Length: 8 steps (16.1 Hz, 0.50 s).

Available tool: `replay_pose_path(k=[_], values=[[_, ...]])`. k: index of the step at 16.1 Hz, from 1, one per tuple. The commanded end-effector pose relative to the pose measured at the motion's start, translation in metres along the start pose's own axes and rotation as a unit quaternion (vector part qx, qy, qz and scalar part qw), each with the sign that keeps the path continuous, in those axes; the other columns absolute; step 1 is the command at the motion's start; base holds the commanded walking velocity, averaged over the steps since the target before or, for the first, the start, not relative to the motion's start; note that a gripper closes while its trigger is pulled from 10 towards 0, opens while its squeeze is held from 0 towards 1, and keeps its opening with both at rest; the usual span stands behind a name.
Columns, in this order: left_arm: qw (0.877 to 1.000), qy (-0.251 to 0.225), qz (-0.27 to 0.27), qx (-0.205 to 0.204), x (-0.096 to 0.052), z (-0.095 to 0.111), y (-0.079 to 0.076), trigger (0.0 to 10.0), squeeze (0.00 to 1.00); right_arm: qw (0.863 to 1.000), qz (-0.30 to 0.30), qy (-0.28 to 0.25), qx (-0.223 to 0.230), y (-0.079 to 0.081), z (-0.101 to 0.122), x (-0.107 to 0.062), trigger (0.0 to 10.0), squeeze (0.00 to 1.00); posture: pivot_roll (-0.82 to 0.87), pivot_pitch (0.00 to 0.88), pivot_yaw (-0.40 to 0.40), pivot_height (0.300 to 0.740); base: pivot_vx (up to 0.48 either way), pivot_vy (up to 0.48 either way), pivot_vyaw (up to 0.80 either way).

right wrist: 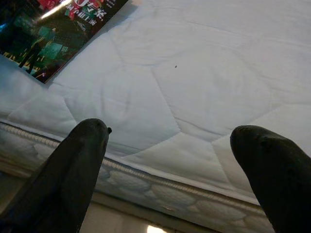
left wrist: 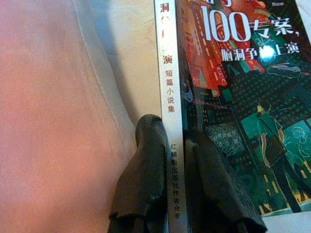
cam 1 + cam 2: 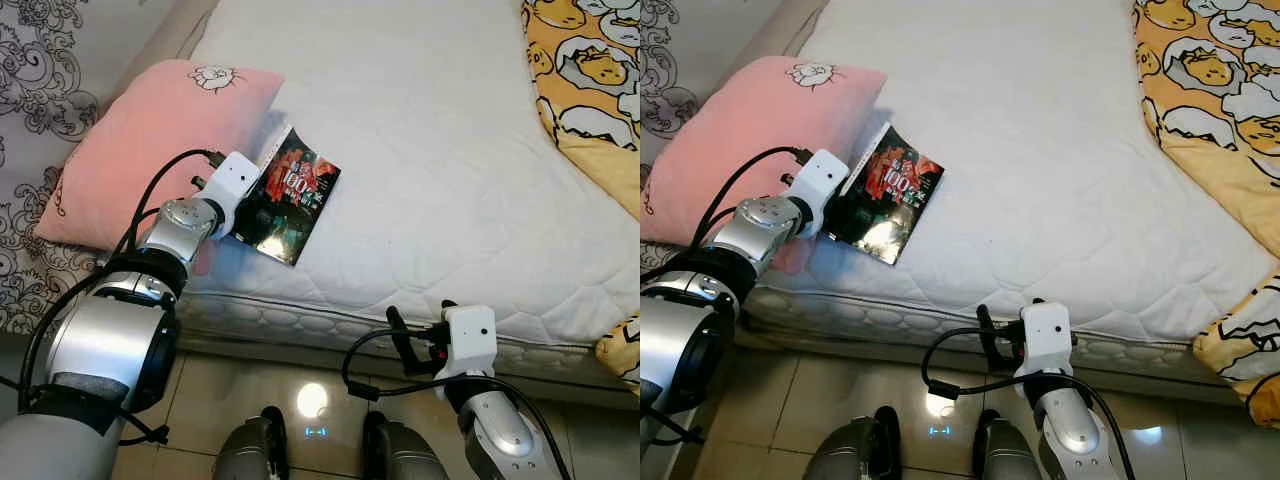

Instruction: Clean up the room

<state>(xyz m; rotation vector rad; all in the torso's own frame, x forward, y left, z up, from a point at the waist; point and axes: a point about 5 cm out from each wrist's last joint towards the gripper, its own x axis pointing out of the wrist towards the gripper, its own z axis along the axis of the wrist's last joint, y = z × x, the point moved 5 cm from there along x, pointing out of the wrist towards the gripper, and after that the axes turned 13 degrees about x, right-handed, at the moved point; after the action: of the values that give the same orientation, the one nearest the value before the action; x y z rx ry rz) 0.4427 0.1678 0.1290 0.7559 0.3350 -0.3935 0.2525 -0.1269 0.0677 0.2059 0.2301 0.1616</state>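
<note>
A dark paperback book [image 3: 295,197] with red and teal cover art lies on the white mattress [image 3: 430,150], next to a pink pillow [image 3: 150,140]. My left gripper [image 2: 175,133] is shut on the book's white spine [image 2: 167,73], one finger [image 2: 146,165] on the pillow side and the other on the cover. My right gripper [image 1: 170,133] hangs open with nothing between its fingers, low in front of the mattress's front edge [image 3: 420,335].
A yellow blanket [image 3: 590,90] with cartoon prints covers the bed's right side and drapes over its front corner. A patterned grey cloth [image 3: 30,60] lies left of the pillow. Glossy floor tiles [image 3: 310,400] lie below, where my feet [image 3: 255,450] stand.
</note>
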Motion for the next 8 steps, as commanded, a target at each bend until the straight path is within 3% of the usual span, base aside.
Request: replay_pose_path(k=[1,5,8], values=[[1.000,0.009,-0.003,0.008,0.001,0.000,-0.002,10.0,1.00,1.000,-0.010,0.016,-0.002,-0.004,-0.008,-0.004,10.0,0.31,-0.11,0.254,0.033,0.740,0.000,0.000,0.00],[1.000,0.003,0.017,-0.009,0.000,0.004,0.006,10.0,1.00,1.000,-0.012,0.018,-0.003,-0.004,-0.009,-0.004,10.0,0.31,-0.12,0.251,0.032,0.740,0.000,0.000,0.00],[0.999,-0.025,0.040,-0.022,-0.002,0.022,0.022,10.0,1.00,0.999,-0.020,0.015,0.022,-0.007,-0.005,0.001,10.0,0.31,-0.11,0.224,0.032,0.740,0.000,0.000,0.00]])
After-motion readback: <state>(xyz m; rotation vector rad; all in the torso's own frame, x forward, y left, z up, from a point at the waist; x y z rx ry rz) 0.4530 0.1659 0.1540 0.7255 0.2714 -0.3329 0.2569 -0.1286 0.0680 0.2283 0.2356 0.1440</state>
